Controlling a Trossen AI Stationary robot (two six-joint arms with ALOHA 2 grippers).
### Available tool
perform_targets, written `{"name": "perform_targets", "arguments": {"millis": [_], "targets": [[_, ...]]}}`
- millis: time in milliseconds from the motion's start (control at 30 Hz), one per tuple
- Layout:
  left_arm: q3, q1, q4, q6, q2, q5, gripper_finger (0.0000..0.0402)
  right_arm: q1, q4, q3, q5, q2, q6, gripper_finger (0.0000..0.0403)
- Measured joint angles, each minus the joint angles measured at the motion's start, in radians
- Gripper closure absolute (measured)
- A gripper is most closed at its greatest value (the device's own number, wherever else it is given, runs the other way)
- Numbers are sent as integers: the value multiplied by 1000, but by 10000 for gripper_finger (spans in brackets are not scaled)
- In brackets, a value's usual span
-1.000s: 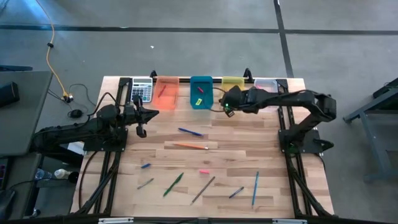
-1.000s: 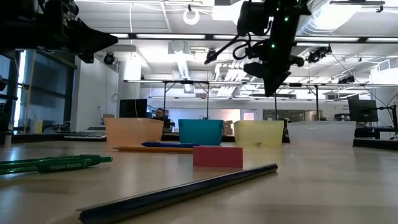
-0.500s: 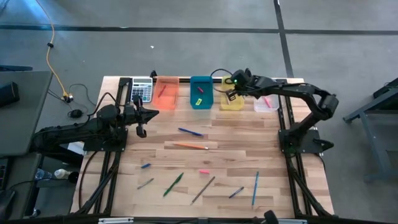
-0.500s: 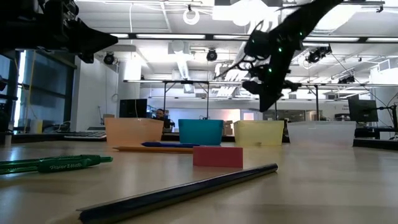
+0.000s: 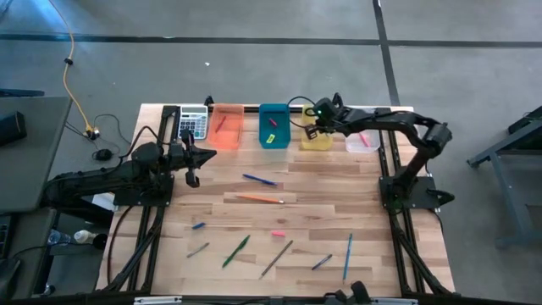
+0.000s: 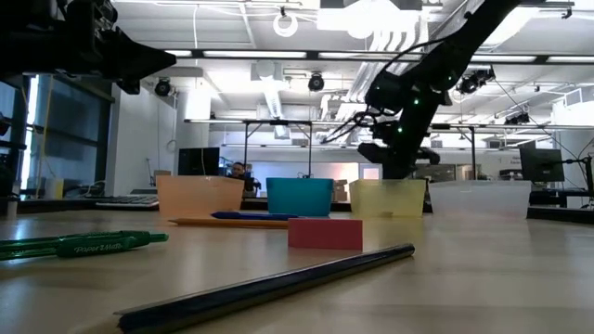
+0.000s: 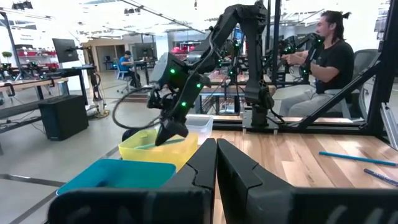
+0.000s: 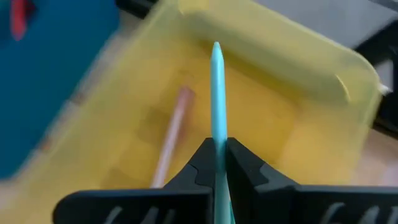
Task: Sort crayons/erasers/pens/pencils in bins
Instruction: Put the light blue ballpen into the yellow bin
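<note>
My right gripper (image 5: 311, 130) hangs over the yellow bin (image 5: 318, 138) at the table's far edge, shut on a slim light-blue stick (image 8: 216, 99). It also shows in the low view (image 6: 397, 167), dipping to the bin's rim. A tan stick (image 8: 171, 134) lies on the yellow bin's floor. The orange bin (image 5: 226, 125), teal bin (image 5: 273, 125) and clear bin (image 5: 362, 137) stand in the same row. My left gripper (image 5: 193, 158) waits shut and empty at the table's left, also in its wrist view (image 7: 216, 163). My right gripper pinches the light-blue stick between its two fingers, at the stick's rear part (image 8: 217, 146). The stick lies across the fingers and juts out on both sides of them. Its pointed free end (image 8: 216, 48) points toward the yellow bin's far side, nearly level.
On the table lie a blue pen (image 5: 258, 179), an orange pencil (image 5: 259, 199), a pink eraser (image 5: 277, 233), a green pen (image 5: 236, 251), a dark pencil (image 5: 276, 258), another blue pen (image 5: 348, 256) and short sticks. A grey calculator (image 5: 194, 123) stands far left. A person (image 7: 323, 56) sits beyond the table.
My right gripper has carried the light-blue stick toward the table's far edge, from in front of the bins to over the yellow bin. It has then gone down to the bin's rim and tipped its fingers downward.
</note>
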Motion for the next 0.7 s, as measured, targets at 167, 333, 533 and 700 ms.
{"name": "perform_targets", "arguments": {"millis": [167,333,533,700], "targets": [[0,0,2,0,0,0,398,-3,31,1,-20,33,16,400],[0,0,3,0,0,0,398,-5,27,1,-18,43,37,371],[0,0,4,-39,0,0,398,-5,26,1,-22,28,35,295],[0,0,5,-42,0,0,398,20,20,1,-49,-52,-33,276]]}}
